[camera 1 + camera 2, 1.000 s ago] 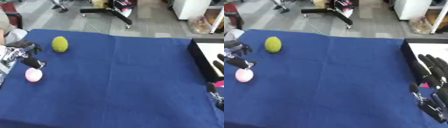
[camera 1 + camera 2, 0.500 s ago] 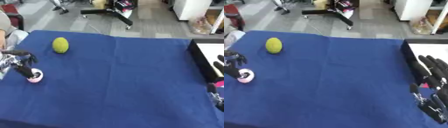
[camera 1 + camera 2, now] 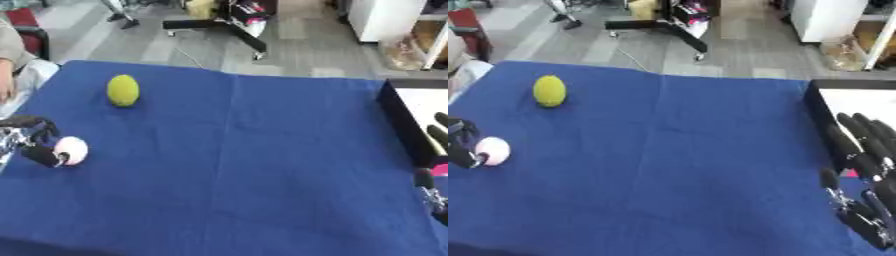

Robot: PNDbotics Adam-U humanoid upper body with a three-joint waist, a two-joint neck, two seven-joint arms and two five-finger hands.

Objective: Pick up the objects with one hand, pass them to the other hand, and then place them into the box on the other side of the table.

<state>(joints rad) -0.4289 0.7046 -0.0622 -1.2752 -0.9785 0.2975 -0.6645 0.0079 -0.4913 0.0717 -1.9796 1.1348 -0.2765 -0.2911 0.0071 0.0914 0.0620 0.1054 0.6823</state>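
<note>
A pale pink ball [image 3: 72, 150] lies on the blue table [image 3: 236, 165] near its left edge. My left hand [image 3: 31, 142] sits at the ball's left side, with a fingertip just touching it, but the hand is not shut on the ball. A yellow-green ball [image 3: 122, 90] rests farther back on the left, apart from the hand. The box [image 3: 819, 107], black-walled with a white inside, stands at the right edge. My right hand [image 3: 866, 155] stays open beside it at the lower right, fingers pointing up.
A small pink shape [image 3: 851, 173] shows behind my right hand by the box wall. Beyond the table's far edge are grey floor, a black chair base [image 3: 219, 27] and white furniture. A person's sleeve [image 3: 10, 55] shows at the far left.
My left hand has come down from above the pink ball and put a fingertip to its side. The yellow-green ball and my right hand have stayed put.
</note>
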